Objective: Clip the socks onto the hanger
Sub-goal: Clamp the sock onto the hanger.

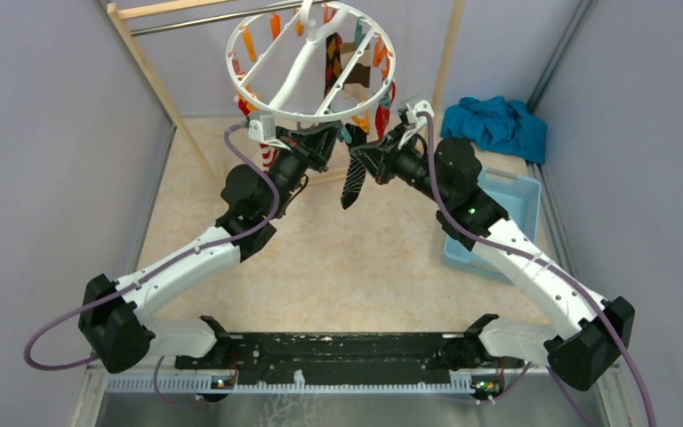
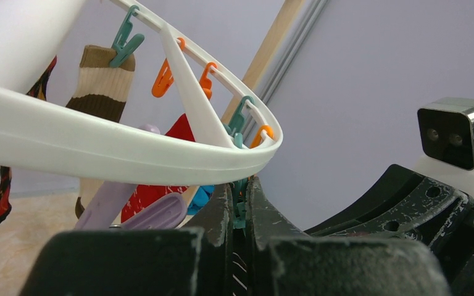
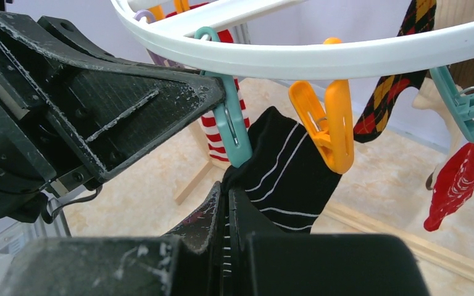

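Though the top view is kinda cluttered, the hanger [image 1: 292, 71] hangs at the far end of the table. Both arms reach up under its near rim. The left gripper [image 1: 343, 133] sits right at the rim, and the right gripper [image 1: 357, 158] is just beside it with the black sock [image 1: 353, 185] dangling below.

Left wrist view: the fingers [image 2: 221, 213] are squeezed onto a teal clip [image 2: 239, 213] right under the rim. A brown striped sock [image 2: 102, 86] is clipped up farther back.

Right wrist view: the right gripper's fingers [image 3: 207, 213] are nearly together, pinching the black sock's upper part. Its top edge sits between that teal clip and an orange clip [image 3: 327, 123]. Can't tell if either clip actually bites it.
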Robot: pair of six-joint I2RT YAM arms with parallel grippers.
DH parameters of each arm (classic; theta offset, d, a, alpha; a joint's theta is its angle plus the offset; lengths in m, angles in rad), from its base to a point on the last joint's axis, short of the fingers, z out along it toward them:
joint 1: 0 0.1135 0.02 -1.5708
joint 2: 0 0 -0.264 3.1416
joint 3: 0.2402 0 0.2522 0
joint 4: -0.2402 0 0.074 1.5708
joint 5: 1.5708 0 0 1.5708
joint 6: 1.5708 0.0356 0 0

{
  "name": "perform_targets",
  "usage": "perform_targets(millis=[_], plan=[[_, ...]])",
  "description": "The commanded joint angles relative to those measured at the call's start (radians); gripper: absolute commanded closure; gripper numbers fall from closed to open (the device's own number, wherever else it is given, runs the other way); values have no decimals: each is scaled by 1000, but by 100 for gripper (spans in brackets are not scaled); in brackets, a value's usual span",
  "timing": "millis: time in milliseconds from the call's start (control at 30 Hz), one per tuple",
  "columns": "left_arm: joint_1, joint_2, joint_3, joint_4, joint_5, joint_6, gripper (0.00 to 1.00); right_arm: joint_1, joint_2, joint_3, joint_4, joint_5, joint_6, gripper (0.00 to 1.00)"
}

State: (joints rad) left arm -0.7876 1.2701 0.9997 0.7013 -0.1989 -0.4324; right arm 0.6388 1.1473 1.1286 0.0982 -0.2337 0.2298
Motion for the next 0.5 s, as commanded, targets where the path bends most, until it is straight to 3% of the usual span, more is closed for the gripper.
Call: perform_targets(millis=[0, 467], plan=[[1, 7, 2, 3, 2, -4, 100, 14, -34, 59, 67, -14, 4, 100], [1, 25, 22, 10, -35, -9, 100, 30, -18, 42, 99, -17, 21, 100]])
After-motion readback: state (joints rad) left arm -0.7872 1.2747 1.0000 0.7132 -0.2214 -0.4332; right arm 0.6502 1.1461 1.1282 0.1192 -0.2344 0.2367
